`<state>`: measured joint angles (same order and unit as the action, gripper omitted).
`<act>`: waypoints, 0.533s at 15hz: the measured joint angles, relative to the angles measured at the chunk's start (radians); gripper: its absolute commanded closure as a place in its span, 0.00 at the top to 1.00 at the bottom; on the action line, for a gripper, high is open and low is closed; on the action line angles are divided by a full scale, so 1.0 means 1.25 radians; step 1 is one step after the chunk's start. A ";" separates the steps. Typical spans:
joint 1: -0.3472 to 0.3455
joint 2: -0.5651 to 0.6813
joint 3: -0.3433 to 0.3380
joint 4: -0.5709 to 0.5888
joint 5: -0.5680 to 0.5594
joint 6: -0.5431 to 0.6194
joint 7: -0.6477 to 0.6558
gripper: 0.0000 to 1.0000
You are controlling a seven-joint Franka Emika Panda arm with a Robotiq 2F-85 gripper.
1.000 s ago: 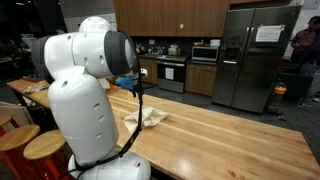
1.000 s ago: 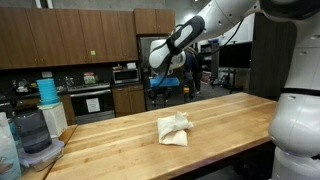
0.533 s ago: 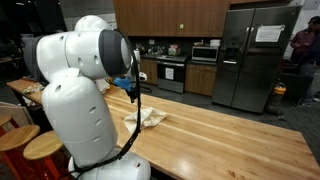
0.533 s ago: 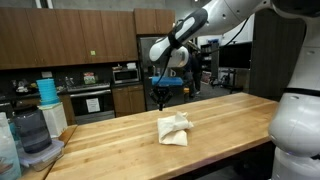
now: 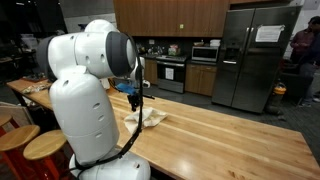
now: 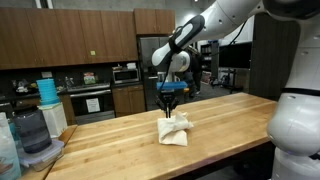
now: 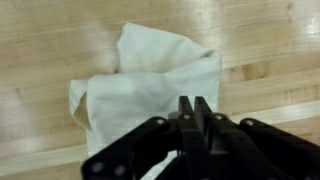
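Wrist view | tool (image 7: 194,103) closed, empty, above cloth (image 7: 150,80) | cloth's long axis runs left-right

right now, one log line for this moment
gripper: shut | over: white cloth | cloth: crumpled on wooden table | holding: nothing

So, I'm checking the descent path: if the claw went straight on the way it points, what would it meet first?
Probably the crumpled white cloth. The claw points down just above it, and in the wrist view its fingertips are over the cloth's edge. Under that is the wooden table. The gap is hard to judge.
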<state>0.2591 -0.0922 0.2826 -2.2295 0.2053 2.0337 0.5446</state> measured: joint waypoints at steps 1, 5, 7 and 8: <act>-0.002 0.012 0.000 0.001 0.000 -0.010 0.000 0.17; -0.003 0.063 -0.002 0.010 -0.002 -0.038 0.001 0.24; -0.003 0.085 -0.004 0.016 -0.006 -0.047 0.003 0.28; -0.003 0.095 -0.006 0.019 -0.012 -0.049 0.006 0.35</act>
<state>0.2549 0.0267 0.2752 -2.2053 0.1908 1.9730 0.5525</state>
